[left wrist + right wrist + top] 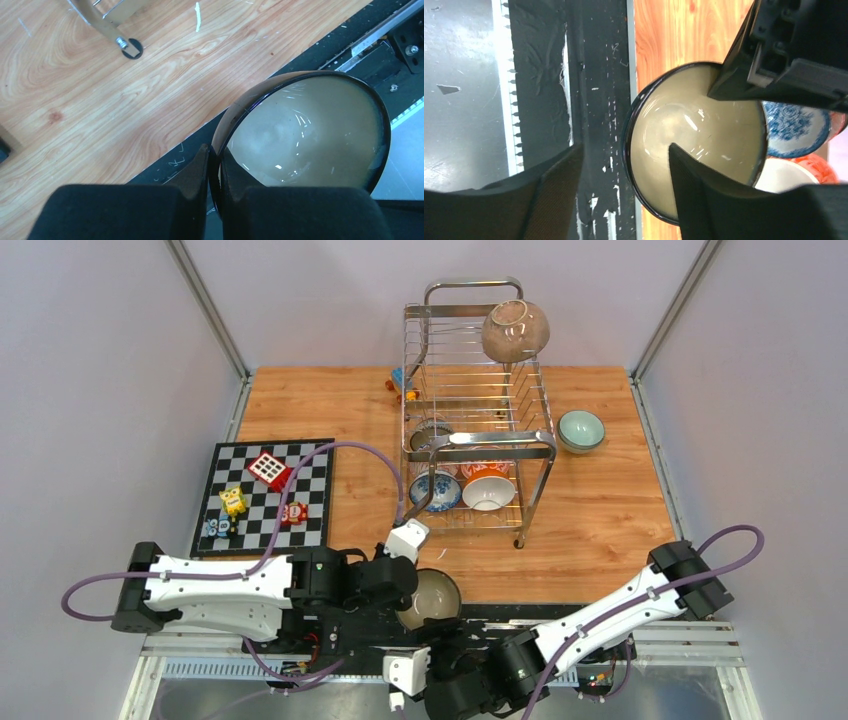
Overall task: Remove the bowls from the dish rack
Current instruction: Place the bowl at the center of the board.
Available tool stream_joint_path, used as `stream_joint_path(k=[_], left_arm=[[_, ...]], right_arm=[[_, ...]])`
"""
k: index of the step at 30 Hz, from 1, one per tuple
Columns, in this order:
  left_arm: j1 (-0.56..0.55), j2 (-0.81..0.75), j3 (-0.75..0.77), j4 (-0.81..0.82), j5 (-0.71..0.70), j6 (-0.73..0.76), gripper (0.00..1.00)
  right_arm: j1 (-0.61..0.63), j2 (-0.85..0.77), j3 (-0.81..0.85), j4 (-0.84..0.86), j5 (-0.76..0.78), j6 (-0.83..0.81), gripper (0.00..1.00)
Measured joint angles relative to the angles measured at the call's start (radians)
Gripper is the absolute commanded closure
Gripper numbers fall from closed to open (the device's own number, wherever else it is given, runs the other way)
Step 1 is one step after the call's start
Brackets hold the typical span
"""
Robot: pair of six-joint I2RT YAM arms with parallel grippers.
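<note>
A handover, apparently: the left gripper (214,170) pinched the rim of a dark-rimmed cream ceramic bowl (305,135) over the near edge of the wooden bench (600,520), while the right gripper (624,150) stood wide astride it. Next, the right should clear away and the left should set the bowl down. The top and right wrist views showed other bowls (487,490) in the chrome wire dish rack (495,438).

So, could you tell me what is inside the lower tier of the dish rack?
A blue-white bowl, an orange-white bowl and a greyish bowl. The dish rack wires hide anything farther back.
</note>
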Motion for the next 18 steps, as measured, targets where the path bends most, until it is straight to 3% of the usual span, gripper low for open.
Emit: stream_joint_path(k=[3,4,18], left_arm=[[0.001,-0.012,-0.003,-0.020,-0.014,-0.015,1.00],[0.001,-0.014,-0.003,-0.023,-0.019,-0.019,1.00],[0.005,-0.104,-0.003,-0.127,-0.126,-0.065,1.00]], right_arm=[[0.000,0.031,0.046,-0.012,0.000,0.020,0.03],[0.001,0.034,0.055,-0.015,0.000,0.027,0.01],[0.022,-0.061,0.132,-0.075,-0.006,0.091,0.01]])
